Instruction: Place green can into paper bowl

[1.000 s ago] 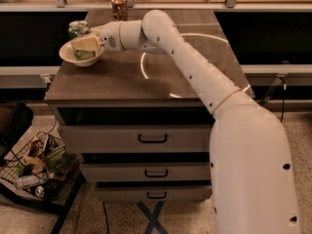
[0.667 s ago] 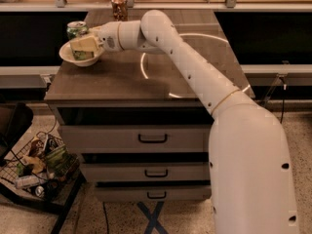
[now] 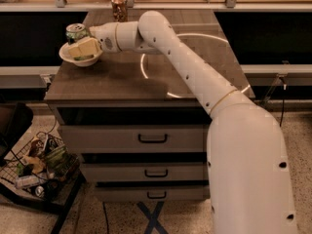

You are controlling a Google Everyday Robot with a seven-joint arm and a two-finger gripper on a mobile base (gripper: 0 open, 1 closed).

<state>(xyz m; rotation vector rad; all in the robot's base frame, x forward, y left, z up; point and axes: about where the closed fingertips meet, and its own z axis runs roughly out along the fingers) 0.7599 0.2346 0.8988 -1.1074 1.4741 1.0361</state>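
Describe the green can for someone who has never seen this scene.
On the wooden top of the drawer cabinet, look to the left edge, where the gripper sits over the paper bowl. The green can stands at the bowl's far rim, beside the gripper. Its green-and-silvery body sets it apart from the brown-orange can at the cabinet's back edge.

Arm (image 3: 195, 77) stretched leftward across the counter (image 3: 122, 84) | wrist (image 3: 111, 37) level | gripper (image 3: 84, 48) low at left edge, toward far corner
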